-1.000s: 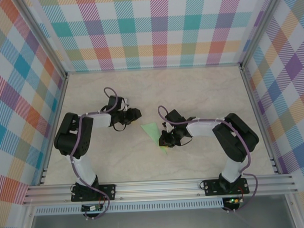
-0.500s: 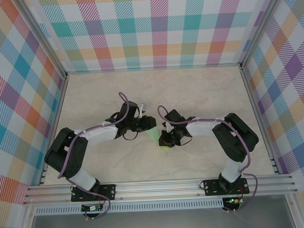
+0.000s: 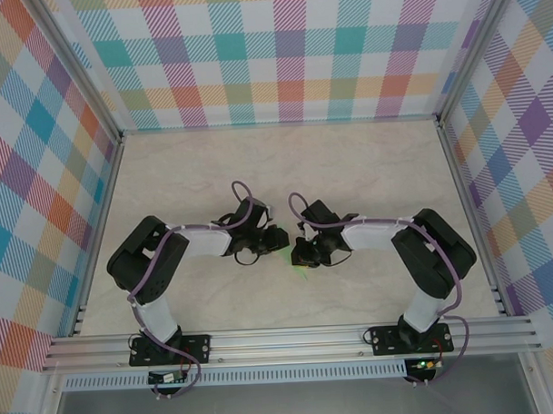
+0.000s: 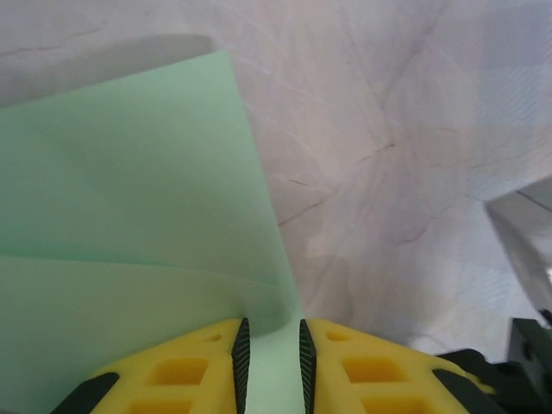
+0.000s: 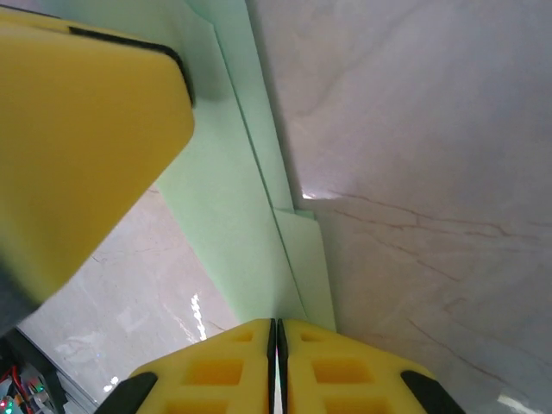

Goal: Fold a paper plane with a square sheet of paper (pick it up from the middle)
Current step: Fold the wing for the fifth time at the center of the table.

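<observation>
The light green paper plane [image 3: 297,265] lies at the table's middle, mostly covered by both grippers. My right gripper [image 3: 301,253] is shut on its narrow end; in the right wrist view the pads [image 5: 276,345] meet on the central crease of the paper plane [image 5: 233,216]. My left gripper [image 3: 278,240] has come in from the left. Its yellow fingers [image 4: 270,362] stand a little apart, with a folded flap of the paper plane [image 4: 129,198] running into the gap. One left finger [image 5: 86,129] looms at the top left of the right wrist view.
The pale marbled tabletop [image 3: 366,167] is fenced by aluminium rails [image 3: 290,338] and checked walls. Part of the right arm [image 4: 522,228] shows at the right edge of the left wrist view.
My left arm has swung right from its spot beside the paper onto the paper's upper part, its jaws narrowing. The right gripper has stayed shut on the paper.
</observation>
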Available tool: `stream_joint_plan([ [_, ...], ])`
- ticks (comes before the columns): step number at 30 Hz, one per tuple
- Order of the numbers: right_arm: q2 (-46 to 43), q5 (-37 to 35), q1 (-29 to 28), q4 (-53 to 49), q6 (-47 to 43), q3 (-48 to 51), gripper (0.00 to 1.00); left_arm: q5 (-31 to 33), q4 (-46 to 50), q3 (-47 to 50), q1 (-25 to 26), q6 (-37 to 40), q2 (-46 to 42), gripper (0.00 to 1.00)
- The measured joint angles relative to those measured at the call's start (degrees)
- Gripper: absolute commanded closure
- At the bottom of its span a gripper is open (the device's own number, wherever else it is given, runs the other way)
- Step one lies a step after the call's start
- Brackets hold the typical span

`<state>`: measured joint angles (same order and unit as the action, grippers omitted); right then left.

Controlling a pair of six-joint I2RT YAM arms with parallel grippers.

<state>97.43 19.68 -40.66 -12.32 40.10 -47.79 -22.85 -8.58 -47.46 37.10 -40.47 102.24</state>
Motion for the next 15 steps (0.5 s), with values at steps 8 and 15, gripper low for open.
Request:
stream_joint_plan([
  [8,-1.95,3.63,-0.35,1.99,0.09,0.61,0.85,0.7,-0.98,0.39,0.11,-0.48,0.04,0.78],
  [15,1.16,5.86,-0.98,2.51,-0.28,0.44,0.86,0.72,-1.03,0.39,0.11,-0.48,0.13,0.78],
])
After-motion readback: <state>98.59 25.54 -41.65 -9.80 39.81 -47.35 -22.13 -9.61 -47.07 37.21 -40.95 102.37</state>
